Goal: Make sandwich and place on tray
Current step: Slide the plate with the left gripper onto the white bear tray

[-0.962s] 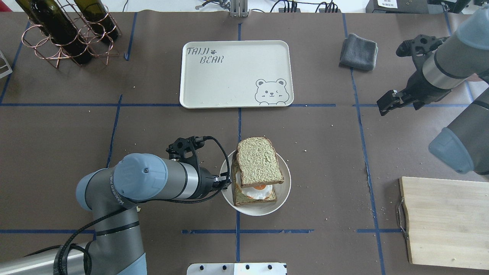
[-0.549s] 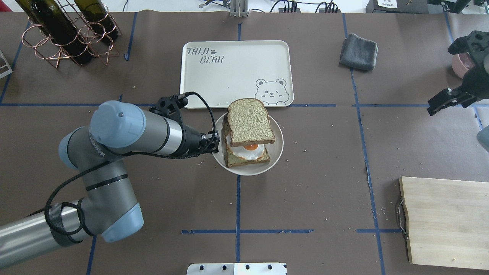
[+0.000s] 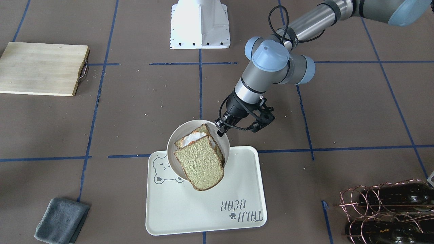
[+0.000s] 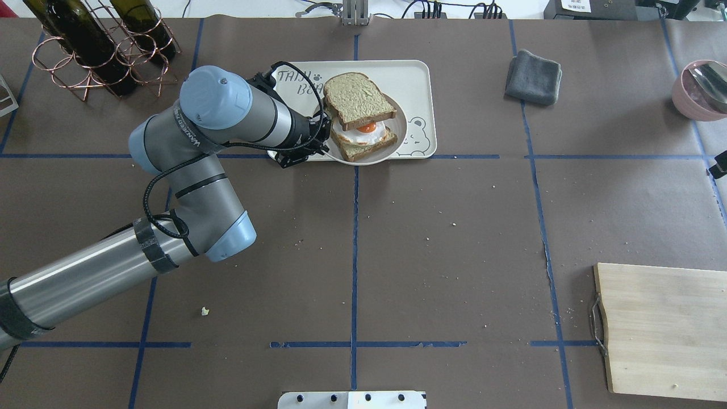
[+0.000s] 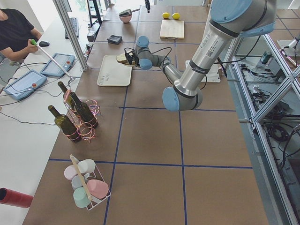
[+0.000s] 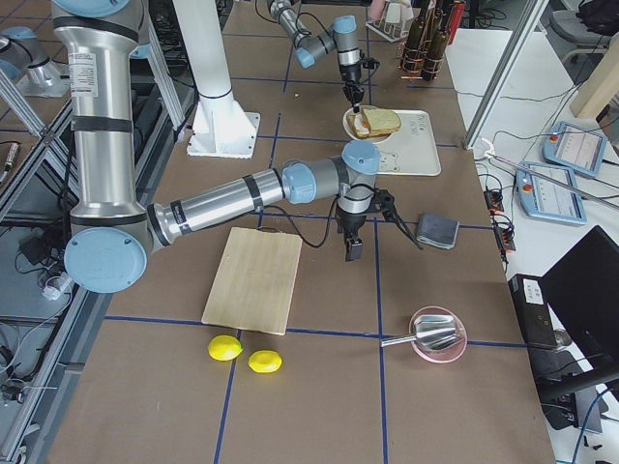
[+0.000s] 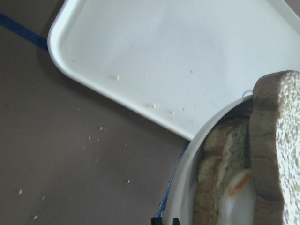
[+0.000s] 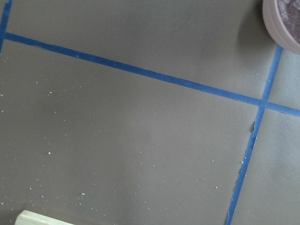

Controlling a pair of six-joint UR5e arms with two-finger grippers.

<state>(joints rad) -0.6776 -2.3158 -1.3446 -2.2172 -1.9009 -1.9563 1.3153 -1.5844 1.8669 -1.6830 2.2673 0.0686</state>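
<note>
My left gripper [image 4: 319, 138] is shut on the left rim of the small round white plate [image 4: 401, 138] and holds it over the near part of the tray [image 4: 412, 79]. The sandwich on it is two bread slices with a fried egg [image 4: 363, 132] between them. The front-facing view shows the plate [image 3: 181, 133] tilted above the tray [image 3: 203, 213], with the top slice [image 3: 200, 166] overhanging its rim. The left wrist view shows the plate rim [image 7: 187, 173] and sandwich [image 7: 267, 154]. My right gripper [image 6: 351, 249] hangs over bare table; it is open.
A grey cloth [image 4: 534, 69] lies right of the tray. A wine rack with bottles [image 4: 102, 45] stands at the far left. A pink bowl with a spoon [image 4: 698, 91] is at the far right, and a wooden cutting board [image 4: 664, 329] at the near right.
My left arm has carried the plate with the sandwich from the near middle of the table forward to over the tray. My right arm has drawn back to the right edge.
</note>
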